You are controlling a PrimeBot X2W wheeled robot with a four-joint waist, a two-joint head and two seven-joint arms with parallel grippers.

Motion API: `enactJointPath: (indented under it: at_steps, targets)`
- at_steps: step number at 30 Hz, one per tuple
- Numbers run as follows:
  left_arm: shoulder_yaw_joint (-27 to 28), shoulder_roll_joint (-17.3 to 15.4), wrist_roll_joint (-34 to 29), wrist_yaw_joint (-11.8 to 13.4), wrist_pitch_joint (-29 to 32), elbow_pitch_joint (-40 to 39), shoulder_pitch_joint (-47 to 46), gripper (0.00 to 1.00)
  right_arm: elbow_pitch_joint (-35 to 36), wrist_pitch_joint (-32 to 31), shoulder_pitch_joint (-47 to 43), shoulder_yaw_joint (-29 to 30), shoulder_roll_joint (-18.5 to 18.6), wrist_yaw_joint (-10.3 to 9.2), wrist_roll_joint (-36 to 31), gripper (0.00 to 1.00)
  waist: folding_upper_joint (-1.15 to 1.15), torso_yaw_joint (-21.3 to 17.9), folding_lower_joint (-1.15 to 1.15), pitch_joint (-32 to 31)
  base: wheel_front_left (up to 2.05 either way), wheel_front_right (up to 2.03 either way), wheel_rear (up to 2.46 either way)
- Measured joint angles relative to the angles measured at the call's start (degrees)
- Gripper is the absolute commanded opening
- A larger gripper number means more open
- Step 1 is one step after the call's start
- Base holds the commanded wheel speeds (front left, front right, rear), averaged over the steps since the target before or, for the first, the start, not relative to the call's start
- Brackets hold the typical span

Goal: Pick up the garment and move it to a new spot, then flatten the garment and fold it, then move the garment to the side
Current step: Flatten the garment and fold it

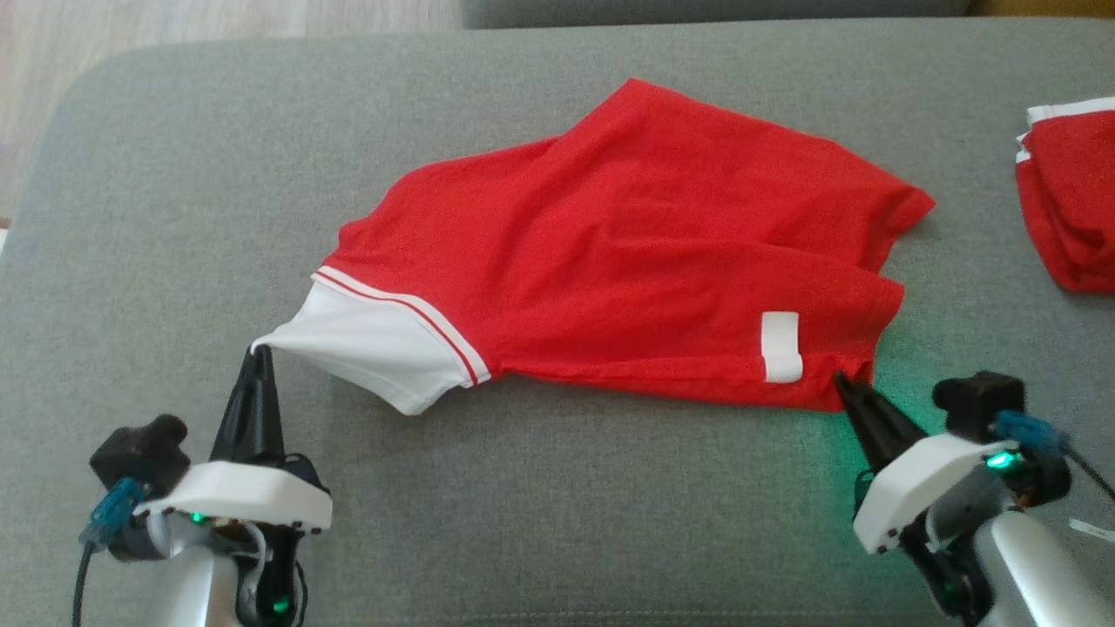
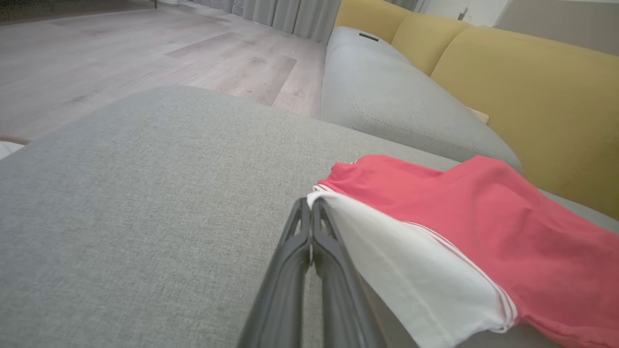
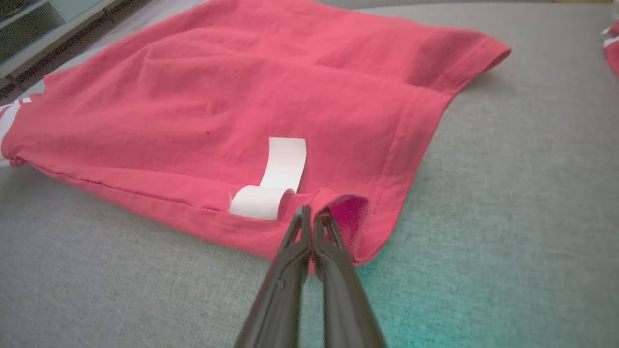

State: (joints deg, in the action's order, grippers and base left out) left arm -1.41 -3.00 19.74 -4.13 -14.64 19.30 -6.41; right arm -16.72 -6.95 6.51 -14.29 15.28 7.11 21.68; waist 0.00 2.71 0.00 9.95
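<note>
A red garment (image 1: 627, 252) with a white striped sleeve and a white label (image 1: 780, 347) lies rumpled across the grey cushion (image 1: 174, 174). My left gripper (image 1: 258, 350) is shut on the tip of the white sleeve (image 2: 416, 275), pulling it taut toward the near left. My right gripper (image 1: 841, 380) is shut on the red hem corner (image 3: 348, 217) next to the label (image 3: 275, 179). In the left wrist view the left gripper (image 2: 310, 205) pinches the sleeve's edge. The right gripper (image 3: 310, 212) bites the folded hem in its own view.
A second red garment with white trim (image 1: 1067, 200) lies at the cushion's right edge. Wooden floor (image 1: 131, 26) lies beyond the far left corner. A yellow sofa back (image 2: 532, 96) and another grey cushion (image 2: 396, 96) stand behind.
</note>
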Motion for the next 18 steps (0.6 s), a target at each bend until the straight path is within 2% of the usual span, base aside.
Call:
enactJointPath:
  at_steps: [4, 9, 14, 18]
  targets:
    - [0.51, 0.00, 0.00, -0.68, 0.00, -1.32, 0.32, 0.00, 3.04, 1.45, -0.31, 3.03, 0.36, 0.00, -0.01, 0.00, 0.00, -0.21, 0.00, -1.48, 0.00, 0.00, 0.00]
    - [1.22, -0.31, 4.04, -2.01, 1.09, -7.97, 0.23, 0.00, 11.95, 1.63, -0.23, 8.36, 2.65, 0.00, 0.00, 0.00, 0.00, -1.27, 0.00, -4.03, 0.00, 0.00, 0.00]
    - [1.42, -2.23, 10.17, -2.53, 7.97, -18.38, -3.64, 0.00, 20.38, -1.36, 2.89, 11.35, 5.32, 0.00, 1.22, 0.00, 0.00, -2.76, 0.00, -6.36, 0.00, 0.00, 0.00]
    - [1.32, -3.24, 14.92, -2.75, 14.82, -24.08, -12.86, 0.00, 22.13, -3.98, 11.45, 11.68, 7.65, 0.00, 2.54, 0.00, 0.00, -3.84, 0.00, -6.51, 0.00, 0.00, 0.00]
